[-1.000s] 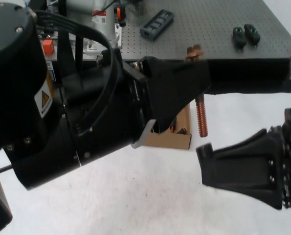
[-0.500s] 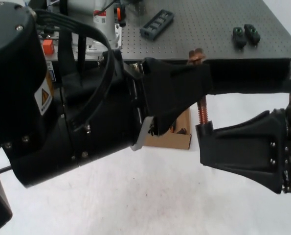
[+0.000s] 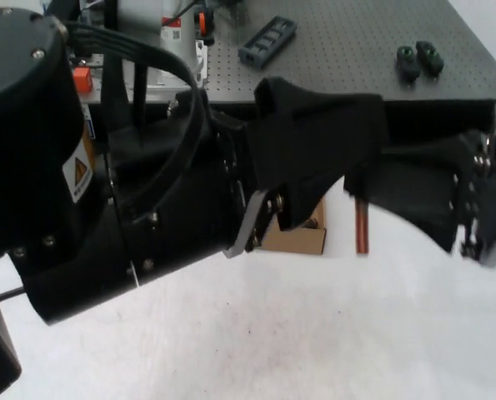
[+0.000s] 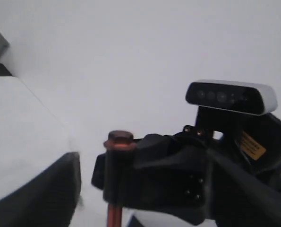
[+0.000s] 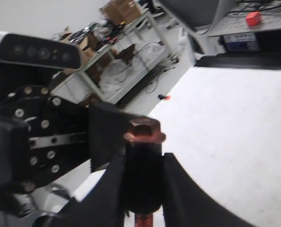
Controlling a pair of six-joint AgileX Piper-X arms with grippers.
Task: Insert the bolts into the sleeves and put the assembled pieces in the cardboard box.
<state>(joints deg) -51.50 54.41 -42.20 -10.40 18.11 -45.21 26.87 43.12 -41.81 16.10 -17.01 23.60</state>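
The bolt [image 5: 144,131] stands upright through a black sleeve [image 5: 140,182], which I see pinched between the jaws of my right gripper [image 5: 141,198], threaded end hanging below them. My left gripper [image 3: 339,158] sits just beside the bolt head; whether it grips, I cannot tell.

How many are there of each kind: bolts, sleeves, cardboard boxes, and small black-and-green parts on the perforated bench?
Copper bolt: 1
Black sleeve, on that bolt: 1
Cardboard box, inside hidden: 1
Small black-and-green parts: 2
Total: 5
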